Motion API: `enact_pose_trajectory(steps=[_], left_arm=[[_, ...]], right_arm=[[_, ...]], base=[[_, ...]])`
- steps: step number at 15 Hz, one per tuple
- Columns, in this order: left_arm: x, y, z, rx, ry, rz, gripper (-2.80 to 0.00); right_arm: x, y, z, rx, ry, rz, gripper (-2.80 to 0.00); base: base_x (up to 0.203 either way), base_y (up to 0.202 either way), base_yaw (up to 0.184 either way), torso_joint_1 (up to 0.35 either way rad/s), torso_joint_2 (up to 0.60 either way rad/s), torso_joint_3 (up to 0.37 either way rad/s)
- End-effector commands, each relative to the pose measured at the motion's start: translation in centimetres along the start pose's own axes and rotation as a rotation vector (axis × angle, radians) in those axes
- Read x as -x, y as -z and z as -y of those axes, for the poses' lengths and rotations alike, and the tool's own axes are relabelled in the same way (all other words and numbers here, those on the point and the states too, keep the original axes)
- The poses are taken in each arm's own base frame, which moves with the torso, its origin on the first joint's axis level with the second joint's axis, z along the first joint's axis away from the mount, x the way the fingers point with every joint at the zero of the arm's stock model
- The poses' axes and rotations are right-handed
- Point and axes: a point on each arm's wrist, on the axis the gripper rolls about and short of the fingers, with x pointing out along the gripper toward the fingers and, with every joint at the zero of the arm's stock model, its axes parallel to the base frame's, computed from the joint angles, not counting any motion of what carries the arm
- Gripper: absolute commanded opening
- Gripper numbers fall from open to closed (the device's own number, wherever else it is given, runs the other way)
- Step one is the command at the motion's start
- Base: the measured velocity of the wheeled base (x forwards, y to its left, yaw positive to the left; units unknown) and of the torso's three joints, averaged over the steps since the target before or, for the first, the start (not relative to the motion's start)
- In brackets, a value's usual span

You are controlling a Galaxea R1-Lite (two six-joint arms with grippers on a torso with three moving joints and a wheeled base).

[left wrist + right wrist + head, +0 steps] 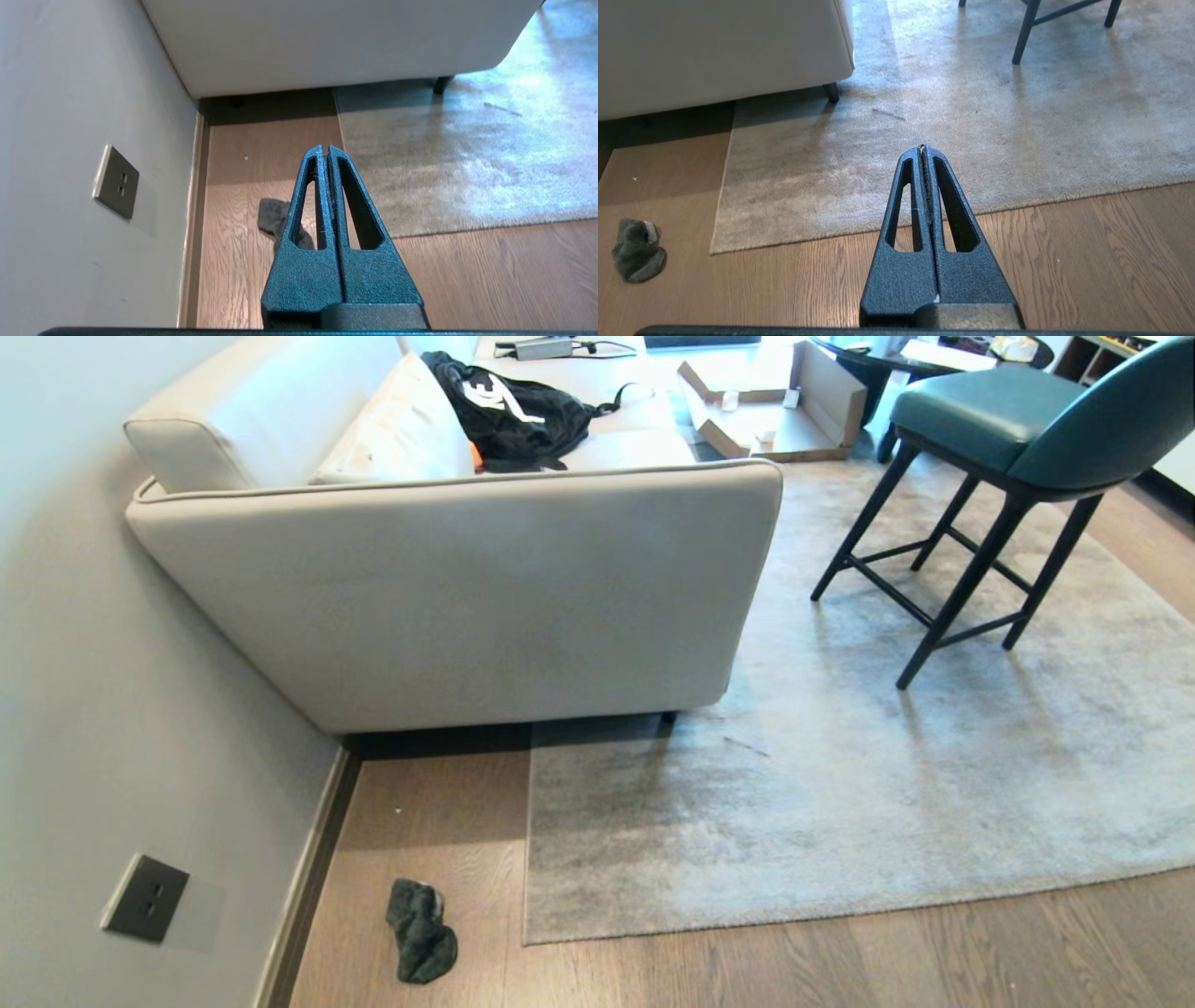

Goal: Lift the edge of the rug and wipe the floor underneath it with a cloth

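The pale grey rug lies flat, its edge (526,859) running from under the sofa to a square corner at the near left; the same edge (720,200) shows in the right wrist view. A crumpled dark grey cloth (421,931) rests on the brown wood floor (448,821) between the rug and the wall. My left gripper (325,148) hangs shut and empty above the floor, partly hiding the cloth (272,215). Shut and empty too, my right gripper (922,148) hovers over the rug's near border, the cloth (636,250) far off to its side. Neither arm appears in the head view.
A beige sofa (467,588) stands on the rug against the grey wall (112,709), with a black bag (509,411) on its seat. A green stool (990,457) with black legs stands on the rug. A wall socket (147,897) sits low, above the skirting strip (308,887).
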Motion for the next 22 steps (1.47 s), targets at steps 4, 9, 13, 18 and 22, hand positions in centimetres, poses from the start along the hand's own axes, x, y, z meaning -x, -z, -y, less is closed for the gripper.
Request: enact_pose_trajectory(steps=[4, 9, 13, 18, 22], left_arm=[[0.0, -0.01, 0.0, 0.0, 0.0, 0.001, -2.8], [0.0, -0.01, 0.0, 0.0, 0.0, 0.001, -2.8], [0.0, -0.01, 0.0, 0.0, 0.0, 0.001, -2.8], [0.0, -0.01, 0.0, 0.001, 0.0, 0.001, -2.8], [0.0, -0.01, 0.0, -0.003, 0.001, 0.001, -2.8]], right_arm=[[-0.01, -0.01, 0.0, 0.0, -0.001, -0.001, -2.8], [-0.01, -0.01, 0.0, 0.0, 0.0, -0.001, -2.8], [-0.01, -0.01, 0.0, 0.0, 0.0, -0.001, -2.8], [-0.01, -0.01, 0.0, 0.0, 0.001, -0.001, -2.8], [-0.01, -0.01, 0.0, 0.0, 0.0, -0.001, -2.8]], base=[[0.0, 0.0, 0.0, 0.001, 0.0, 0.203], [0.0, 0.0, 0.0, -0.001, 0.0, 0.203], [0.0, 0.0, 0.0, 0.004, 0.0, 0.204], [0.0, 0.0, 0.0, -0.001, 0.0, 0.08], [0.0, 0.0, 0.0, 0.0, 0.0, 0.0]])
